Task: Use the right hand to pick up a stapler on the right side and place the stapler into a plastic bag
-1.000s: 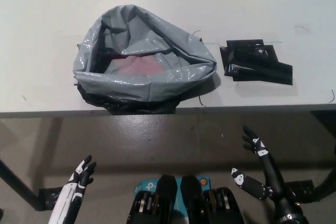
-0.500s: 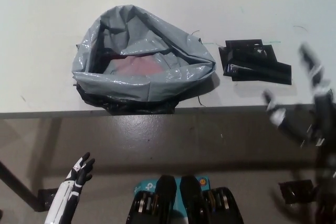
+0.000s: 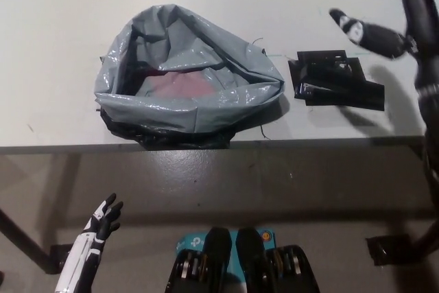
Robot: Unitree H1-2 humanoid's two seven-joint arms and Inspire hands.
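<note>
Up from below the table's front edge within the last second: right hand (image 3: 405, 32), now over the table (image 3: 55, 46) at the upper right, fingers spread wide, holding nothing. Hovers just beyond and to the right of the stapler (image 3: 335, 79), its shadow falling on the table top to the right and in front of it; contact cannot be told. Black, glossy, low and angular, the stapler lies flat on the white top, right of the plastic bag (image 3: 178, 111) and apart from it. Grey and crinkled, the bag sits near the front edge, mouth gaping upward with something pinkish inside. Bare white top between the two. Left hand (image 3: 101, 223) rests at the lower left, below table level, with fingers loosely apart and empty.
</note>
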